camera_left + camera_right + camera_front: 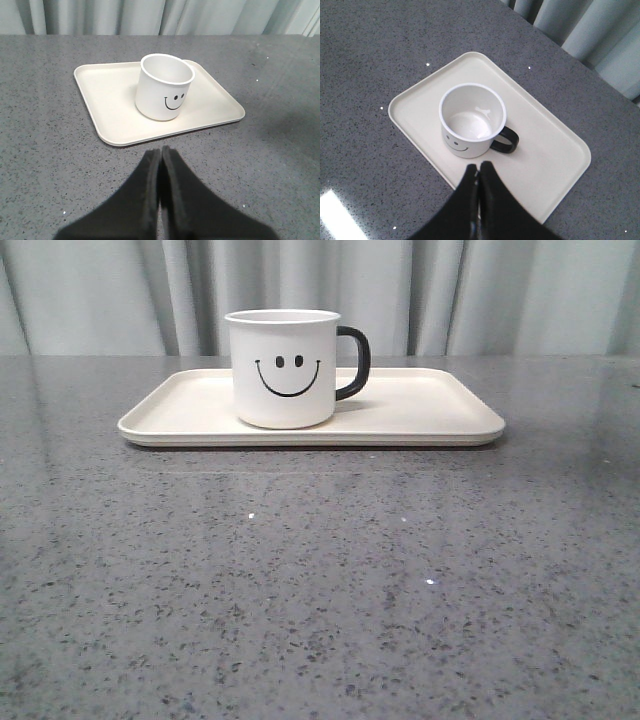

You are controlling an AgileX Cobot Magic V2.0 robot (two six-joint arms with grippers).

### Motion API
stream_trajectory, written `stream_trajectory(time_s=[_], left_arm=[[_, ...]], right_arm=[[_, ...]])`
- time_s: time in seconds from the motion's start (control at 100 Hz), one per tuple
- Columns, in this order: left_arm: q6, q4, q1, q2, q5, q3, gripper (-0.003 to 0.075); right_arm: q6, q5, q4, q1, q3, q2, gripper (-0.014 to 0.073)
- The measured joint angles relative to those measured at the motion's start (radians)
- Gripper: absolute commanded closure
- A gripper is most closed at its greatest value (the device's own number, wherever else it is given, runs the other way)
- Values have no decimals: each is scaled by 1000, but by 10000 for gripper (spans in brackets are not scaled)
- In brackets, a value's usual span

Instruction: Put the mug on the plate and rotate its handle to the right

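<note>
Already the white smiley mug point(280, 370) stands upright on the cream rectangular plate point(430, 420), black loop handle point(355, 362) pointing right. Both black grippers, left point(161, 155) and right point(479, 170), hang closed and empty well away from it, so the job looks done

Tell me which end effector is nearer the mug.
Right, probably. The right end effector hovers shut well clear of the mug and the plate. The left end effector, also shut, hangs off the plate's near edge, farther back.

Even, soft light; sharp focus throughout; a white glare patch on the table point(335, 210); faint shadow beside the mug point(283, 368).
</note>
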Motion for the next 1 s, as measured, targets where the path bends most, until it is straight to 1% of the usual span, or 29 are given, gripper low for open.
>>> stream_trajectory(time_s=[0.31, 0.52, 0.8, 1.0], left_arm=[[0, 0, 0, -134, -17, 85, 739], [0, 0, 0, -209, -31, 150, 739], [0, 0, 0, -287, -72, 224, 739], [0, 0, 0, -301, -78, 256, 739]], right_arm=[[6, -276, 11, 0, 463, -320, 657], [10, -438, 27, 0, 740, -517, 657], [10, -552, 40, 0, 1023, -747, 657], [10, -647, 42, 0, 1160, -884, 657]])
